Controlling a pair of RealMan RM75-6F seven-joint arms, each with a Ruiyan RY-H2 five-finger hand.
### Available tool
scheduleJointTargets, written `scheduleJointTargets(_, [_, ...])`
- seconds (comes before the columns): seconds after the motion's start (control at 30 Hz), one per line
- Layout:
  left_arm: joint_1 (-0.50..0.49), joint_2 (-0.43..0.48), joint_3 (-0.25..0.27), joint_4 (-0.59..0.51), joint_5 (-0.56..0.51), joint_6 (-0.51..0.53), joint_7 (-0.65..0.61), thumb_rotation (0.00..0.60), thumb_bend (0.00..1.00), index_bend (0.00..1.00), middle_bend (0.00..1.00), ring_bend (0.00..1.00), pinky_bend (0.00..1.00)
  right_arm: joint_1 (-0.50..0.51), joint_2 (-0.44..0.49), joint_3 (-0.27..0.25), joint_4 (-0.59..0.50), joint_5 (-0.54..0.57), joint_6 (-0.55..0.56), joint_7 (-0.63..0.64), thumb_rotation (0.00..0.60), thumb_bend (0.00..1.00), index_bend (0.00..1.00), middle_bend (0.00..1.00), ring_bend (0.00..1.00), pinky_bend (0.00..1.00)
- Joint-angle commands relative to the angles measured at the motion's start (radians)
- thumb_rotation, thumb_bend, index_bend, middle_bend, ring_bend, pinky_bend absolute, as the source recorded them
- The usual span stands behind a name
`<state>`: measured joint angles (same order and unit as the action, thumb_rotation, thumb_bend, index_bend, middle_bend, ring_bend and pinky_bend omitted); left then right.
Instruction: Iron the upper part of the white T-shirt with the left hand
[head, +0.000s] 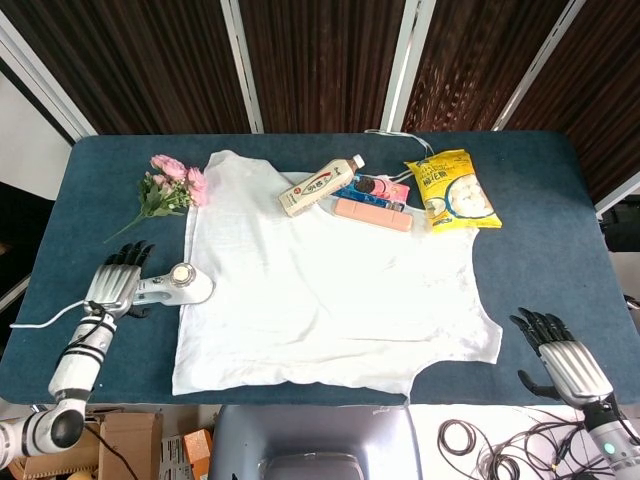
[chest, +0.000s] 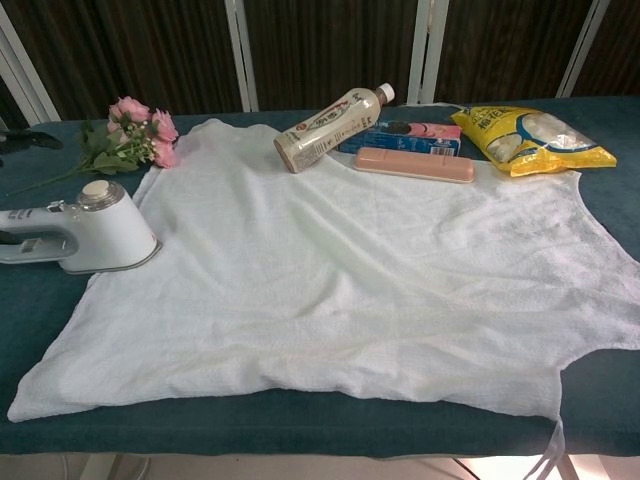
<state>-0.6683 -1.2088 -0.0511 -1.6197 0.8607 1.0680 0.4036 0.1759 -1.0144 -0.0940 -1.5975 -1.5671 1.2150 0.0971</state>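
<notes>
The white T-shirt (head: 330, 290) (chest: 350, 270) lies spread flat on the blue table, with its upper part toward the right. A white handheld iron (head: 182, 288) (chest: 88, 238) stands on the shirt's left edge, its handle pointing left and free of any grip. My left hand (head: 118, 280) hovers over the handle end with fingers spread and holds nothing. In the chest view its dark fingers (chest: 25, 140) show above the iron, and its thumb at the handle. My right hand (head: 556, 356) is open at the front right, off the shirt.
Pink flowers (head: 172, 185) lie left of the shirt's far corner. A drink bottle (head: 320, 185), a pink box (head: 372, 214) and a yellow snack bag (head: 452, 190) sit along the far edge. The iron's white cord (head: 45, 318) trails left.
</notes>
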Motion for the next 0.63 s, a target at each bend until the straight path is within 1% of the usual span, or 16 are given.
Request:
scheduleJointTargets(0.03, [0.205, 0.105, 0.073, -0.08, 0.358, 0.245, -0.3, 0.6, 0.0, 0.03, 0.01, 0.0, 0.15, -0.002, 0.0, 0.003, 0.001, 0.006, 0.003, -0.002, 0.6, 0.31, 0.0, 0.0, 0.0, 0.0])
scheduleJointTargets(0.1, [0.29, 0.092, 0.107, -0.03, 0.47, 0.365, -0.403, 0.6, 0.0, 0.02, 0.0, 0.0, 0.14, -0.005, -0.001, 0.009, 0.001, 0.015, 0.008, -0.005, 0.6, 0.31, 0.0, 0.0, 0.0, 0.0])
scheduleJointTargets(0.13, [0.324, 0.079, 0.12, -0.005, 0.499, 0.409, -0.438, 0.6, 0.0, 0.02, 0.0, 0.0, 0.14, -0.007, -0.002, 0.012, 0.001, 0.02, 0.013, -0.009, 0.6, 0.31, 0.0, 0.0, 0.0, 0.0])
scheduleJointTargets(0.23, [0.419, 0.036, 0.152, 0.07, 0.55, 0.504, -0.521, 0.6, 0.0, 0.01, 0.0, 0.0, 0.13, -0.021, -0.01, 0.033, -0.001, 0.048, 0.044, -0.036, 0.6, 0.31, 0.0, 0.0, 0.0, 0.0])
scheduleJointTargets(0.3, [0.468, 0.006, 0.163, 0.119, 0.571, 0.55, -0.547, 0.6, 0.0, 0.0, 0.0, 0.0, 0.13, -0.035, -0.026, 0.061, 0.002, 0.09, 0.078, -0.082, 0.6, 0.31, 0.0, 0.0, 0.0, 0.0])
scheduleJointTargets(0.37, [0.494, -0.001, 0.172, 0.132, 0.594, 0.58, -0.479, 0.6, 0.0, 0.0, 0.0, 0.0, 0.12, -0.049, -0.051, 0.087, 0.007, 0.136, 0.11, -0.149, 0.6, 0.31, 0.0, 0.0, 0.0, 0.0])
scheduleJointTargets(0.47, [0.521, -0.017, 0.162, 0.131, 0.635, 0.632, -0.459, 0.6, 0.0, 0.0, 0.0, 0.0, 0.12, -0.059, -0.07, 0.104, 0.001, 0.172, 0.126, -0.195, 0.6, 0.31, 0.0, 0.0, 0.0, 0.0])
scheduleJointTargets(0.53, [0.524, -0.02, 0.159, 0.133, 0.647, 0.627, -0.451, 0.6, 0.0, 0.0, 0.0, 0.0, 0.12, -0.062, -0.074, 0.105, -0.001, 0.176, 0.13, -0.205, 0.6, 0.31, 0.0, 0.0, 0.0, 0.0])
scheduleJointTargets(0.63, [0.521, -0.012, 0.159, 0.126, 0.645, 0.581, -0.443, 0.6, 0.0, 0.0, 0.0, 0.0, 0.12, -0.068, -0.075, 0.106, -0.004, 0.174, 0.139, -0.21, 0.6, 0.31, 0.0, 0.0, 0.0, 0.0])
